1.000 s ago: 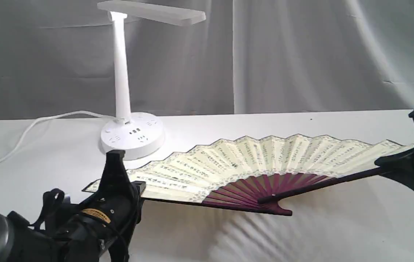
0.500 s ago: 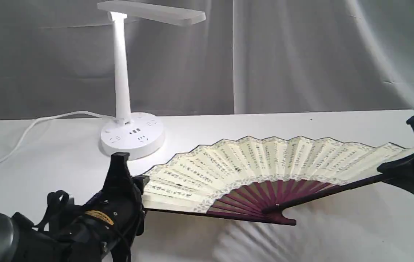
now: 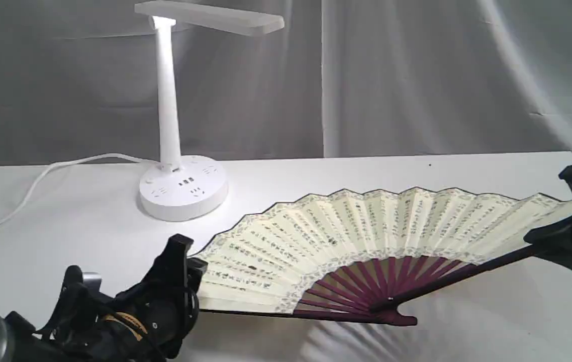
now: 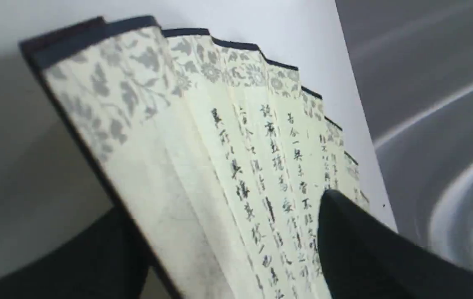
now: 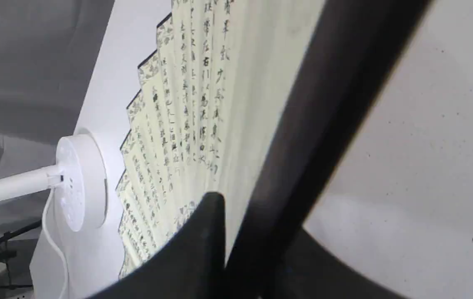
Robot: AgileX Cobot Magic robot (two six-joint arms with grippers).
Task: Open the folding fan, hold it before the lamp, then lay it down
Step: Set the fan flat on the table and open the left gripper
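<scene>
The folding fan is spread wide open, cream leaf with black calligraphy and maroon ribs, held low over the white table to the right of and nearer than the lamp. My left gripper is open around the fan's left end. My right gripper is shut on its right guard. The left wrist view shows the leaf between two black fingers. In the right wrist view the dark guard runs between the fingers. I cannot tell whether the fan's pivot touches the table.
The lamp's round base stands at the back left, also visible from the right wrist. Its white cord trails off to the left. A grey curtain hangs behind the table's far edge.
Both grippers have come down and toward the front with the open fan. Its left end has shifted right, away from the lamp's base, and its pivot now sits lower.
</scene>
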